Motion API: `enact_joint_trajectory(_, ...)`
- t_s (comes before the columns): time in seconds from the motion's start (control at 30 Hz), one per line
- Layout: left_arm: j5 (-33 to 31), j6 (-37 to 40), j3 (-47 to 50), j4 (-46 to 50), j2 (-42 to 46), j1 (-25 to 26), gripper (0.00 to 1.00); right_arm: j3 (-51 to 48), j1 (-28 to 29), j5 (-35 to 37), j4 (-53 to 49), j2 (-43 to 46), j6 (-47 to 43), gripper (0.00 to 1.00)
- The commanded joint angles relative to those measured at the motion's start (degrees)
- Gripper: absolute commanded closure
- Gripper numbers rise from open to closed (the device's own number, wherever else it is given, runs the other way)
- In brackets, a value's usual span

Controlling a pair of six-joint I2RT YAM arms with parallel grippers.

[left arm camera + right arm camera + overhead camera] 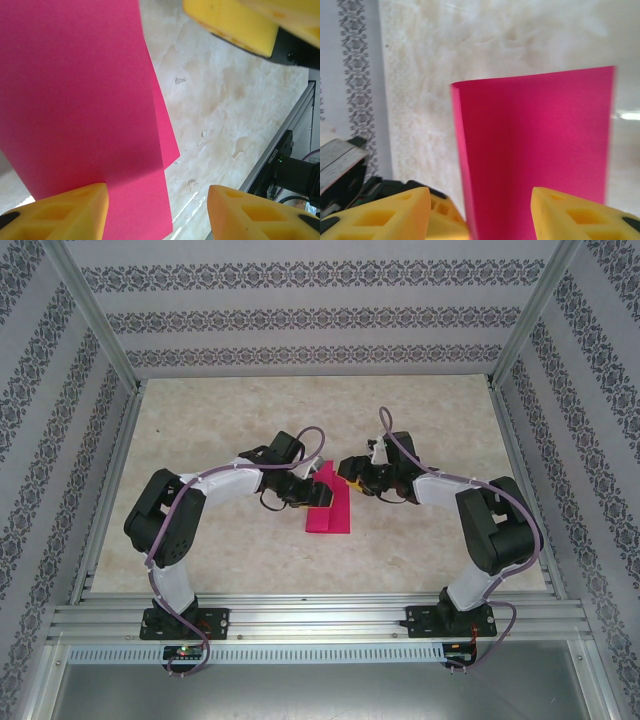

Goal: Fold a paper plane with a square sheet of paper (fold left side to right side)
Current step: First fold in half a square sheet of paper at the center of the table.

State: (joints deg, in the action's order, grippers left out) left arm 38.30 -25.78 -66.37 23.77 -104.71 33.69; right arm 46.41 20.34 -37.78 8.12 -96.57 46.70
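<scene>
A: Since both grippers crowd over it in the top view, how much of the sheet of paper [330, 515] is hidden?
B: Part of its left side, around mid-length. The left gripper [308, 485] overlaps it there, but the far short edge is at least partly in view. The rest lies on the table [420, 560], centre frame, between the two arms.
A: Wrist views?
B: Left wrist: the sheet [75, 100] runs off the top, left and bottom edges. One yellow finger [235, 25] of the right gripper is cut by the upper right corner. Right wrist: the near end of the sheet [535, 150] is cut by the bottom edge, and its right edge is blurred.
A: Orientation?
B: It's doubled over into a narrow strip. In the top view the long axis runs up-down, upper end leaning slightly right. Right wrist: also up-down, loose fold on the left, far short edge at the top. Left wrist: the bottom layer sticks out past the top layer on the right, so the edges aren't matched.
A: Jaws?
B: Left gripper [157, 215]: fingers wide apart. The left finger [70, 210] overlaps the sheet, contact unclear. Right gripper [480, 215]: fingers also spread, with the sheet running between them.
</scene>
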Motion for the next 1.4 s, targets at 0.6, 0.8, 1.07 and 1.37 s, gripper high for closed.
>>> enact_joint_trajectory(0.6, -0.9, 1.2, -2.4, -0.8, 1.2, 0.8, 0.43, 2.5, 2.5, -2.0, 4.2, -5.2, 1.8, 1.00)
enact_joint_trajectory(0.8, -5.3, 1.2, -2.3, 1.8, 4.7, 0.8, 0.40, 4.4, 1.1, -0.5, -1.3, -4.8, -2.1, 1.00)
enact_joint_trajectory(1.07, -18.4, -4.2, -1.0, 5.9, 7.8, 0.6, 0.35, 6.2, -0.8, 1.7, -7.5, -4.9, -7.6, 1.00)
enact_joint_trajectory(1.37, -17.1, -7.8, -3.1, 3.0, 0.8, 0.8, 0.36, 7.7, -1.4, 4.3, -13.0, -5.0, -11.5, 1.00)
